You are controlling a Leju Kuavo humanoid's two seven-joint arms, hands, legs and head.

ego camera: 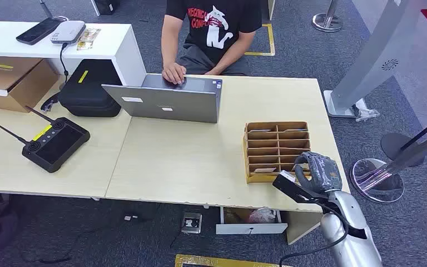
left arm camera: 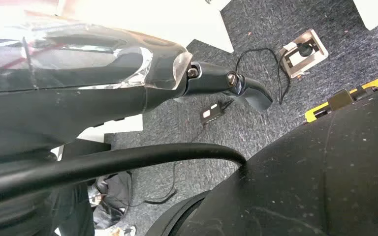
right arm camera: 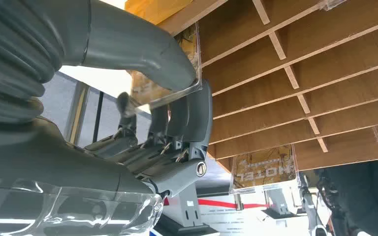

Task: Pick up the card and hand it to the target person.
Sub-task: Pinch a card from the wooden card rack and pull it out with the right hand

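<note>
While right hand (right arm camera: pixel 177 113) sits at card rack (ego camera: pixel 277 150) near surface edge, thumb and fingers pinch card (right arm camera: pixel 165 86) by its edge: pick-up step under way. Next: draw card clear of slot, carry toward person (ego camera: pixel 214 33) beyond laptop (ego camera: pixel 169 100). Left hand (left arm camera: pixel 216 81) hangs empty, fingers apart.

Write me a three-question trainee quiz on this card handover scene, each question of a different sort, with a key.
1. True or false: the right hand pinches a card at the wooden card rack.
2. Multiple choice: where does the person's hand rest? A) on the laptop B) on the black remote controller C) inside the rack
3. Fill in: the rack stands on the table near its ____ edge, as the head view shows it.

Key: 1 true; 2 A; 3 right
</note>
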